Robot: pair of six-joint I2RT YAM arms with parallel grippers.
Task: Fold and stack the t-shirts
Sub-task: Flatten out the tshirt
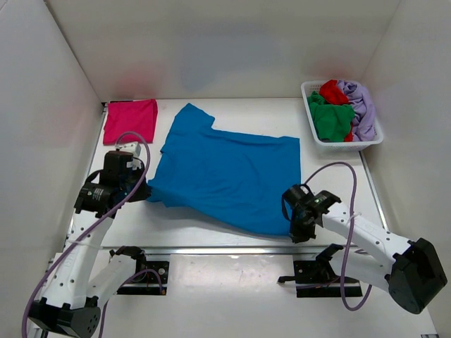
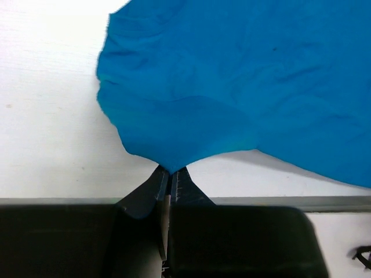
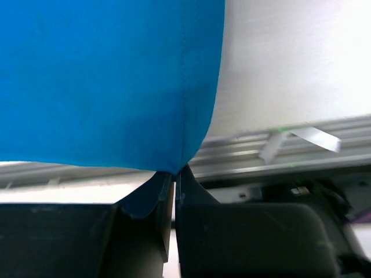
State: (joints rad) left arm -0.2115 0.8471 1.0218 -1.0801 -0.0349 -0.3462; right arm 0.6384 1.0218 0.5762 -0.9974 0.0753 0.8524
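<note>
A bright blue t-shirt (image 1: 225,172) lies spread across the middle of the table. My left gripper (image 1: 143,190) is shut on its near left edge, by the sleeve; the left wrist view shows the blue fabric (image 2: 232,87) pinched between the jaw tips (image 2: 171,172). My right gripper (image 1: 294,227) is shut on the shirt's near right corner, and the right wrist view shows that blue corner (image 3: 110,87) pinched at the jaws (image 3: 175,172). A magenta-pink t-shirt (image 1: 131,119) lies folded at the far left. Green (image 1: 331,118), red (image 1: 333,92) and lavender (image 1: 361,105) shirts are bunched in the basket.
A white lattice basket (image 1: 311,127) stands at the far right of the table. White walls enclose the table on the left, back and right. A metal rail (image 1: 232,250) runs along the near edge by the arm bases.
</note>
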